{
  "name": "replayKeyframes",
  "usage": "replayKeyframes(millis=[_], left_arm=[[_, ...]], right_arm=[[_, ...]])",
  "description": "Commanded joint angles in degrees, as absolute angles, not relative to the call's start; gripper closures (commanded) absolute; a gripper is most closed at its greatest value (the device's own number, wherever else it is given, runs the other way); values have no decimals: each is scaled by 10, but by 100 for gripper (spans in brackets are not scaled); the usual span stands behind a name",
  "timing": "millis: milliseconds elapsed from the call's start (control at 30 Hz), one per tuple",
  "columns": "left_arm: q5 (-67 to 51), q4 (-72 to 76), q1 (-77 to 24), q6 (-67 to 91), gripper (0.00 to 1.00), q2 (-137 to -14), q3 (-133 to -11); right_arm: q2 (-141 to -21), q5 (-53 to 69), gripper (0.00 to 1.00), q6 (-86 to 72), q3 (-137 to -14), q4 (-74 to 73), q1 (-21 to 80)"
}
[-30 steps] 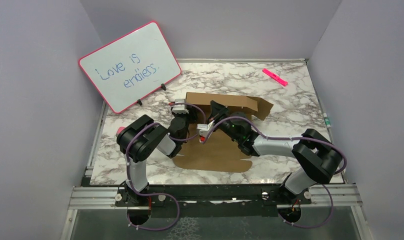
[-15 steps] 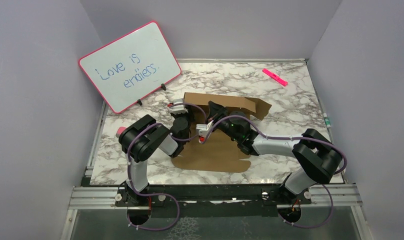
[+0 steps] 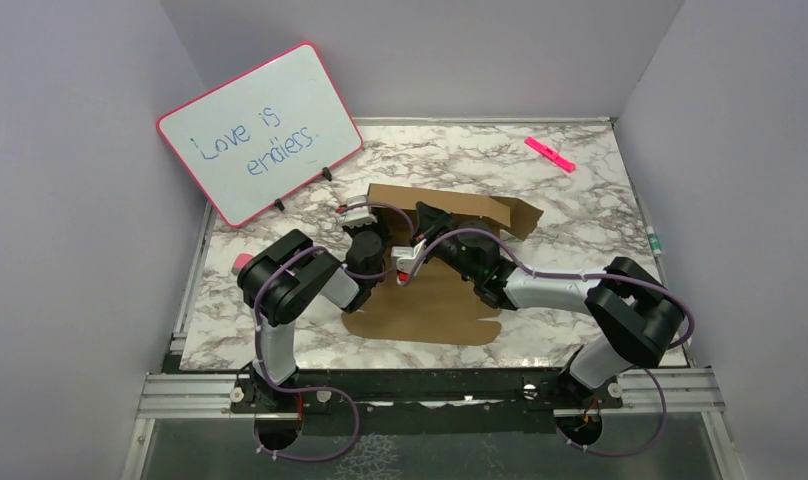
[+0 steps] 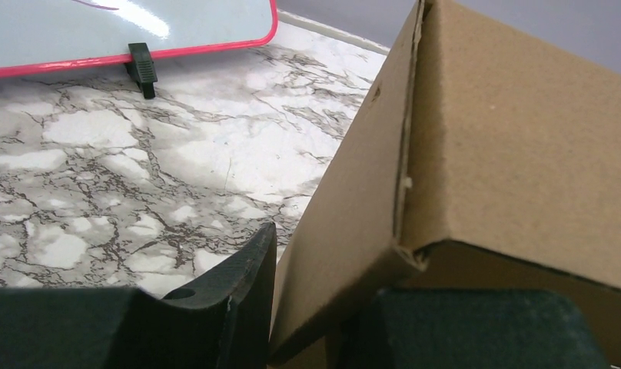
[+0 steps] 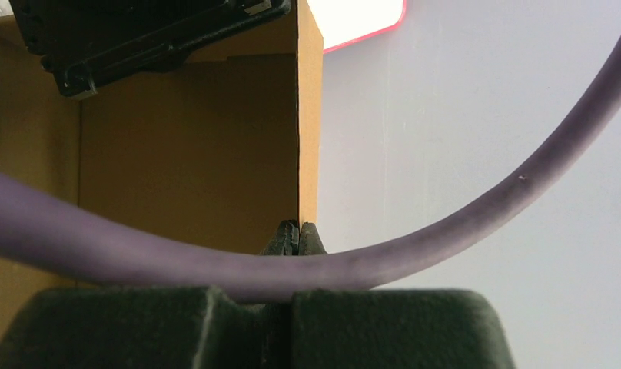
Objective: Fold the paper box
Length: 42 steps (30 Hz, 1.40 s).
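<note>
The paper box (image 3: 435, 300) is plain brown cardboard: a flat sheet on the marble with its far wall (image 3: 450, 205) folded upright. My left gripper (image 3: 368, 243) is at the box's left end. In the left wrist view it (image 4: 323, 307) straddles a raised side flap (image 4: 353, 215), with one finger (image 4: 238, 280) against the flap's outer face. My right gripper (image 3: 427, 222) reaches in from the right to the upright wall. In the right wrist view it (image 5: 300, 234) is pinched shut on the edge of a cardboard panel (image 5: 188, 146).
A pink-framed whiteboard (image 3: 260, 130) reading "Love is endless" stands at the back left, also seen in the left wrist view (image 4: 131, 31). A pink marker (image 3: 549, 154) lies at the back right. Grey walls enclose the marble table (image 3: 580, 200).
My left gripper has shifted slightly farther along the box's left end, and the upright wall and right gripper have moved a little with it.
</note>
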<state>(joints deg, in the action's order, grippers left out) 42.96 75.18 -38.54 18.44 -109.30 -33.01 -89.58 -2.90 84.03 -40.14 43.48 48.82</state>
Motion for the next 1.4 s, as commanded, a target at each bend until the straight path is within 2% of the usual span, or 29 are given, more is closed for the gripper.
replayKeyframes(millis=[0,533,967,1167,1367], left_arm=[[533,688,-367,222,79,-1085,-341],[606,523,-367,302,76,-1049,-361],[413,524,-367,258,38,-972,-333],[350,522,-367,248,28,-896,-278],[307,508,-367,247,23,-828,-218]], right_arm=[[-892,-28,99,818,-398,388,493],[-887,-36,99,815,-396,394,493],[-886,-26,99,806,-403,416,493],[-892,-25,99,804,-405,426,493],[-903,-22,99,806,-406,435,493]])
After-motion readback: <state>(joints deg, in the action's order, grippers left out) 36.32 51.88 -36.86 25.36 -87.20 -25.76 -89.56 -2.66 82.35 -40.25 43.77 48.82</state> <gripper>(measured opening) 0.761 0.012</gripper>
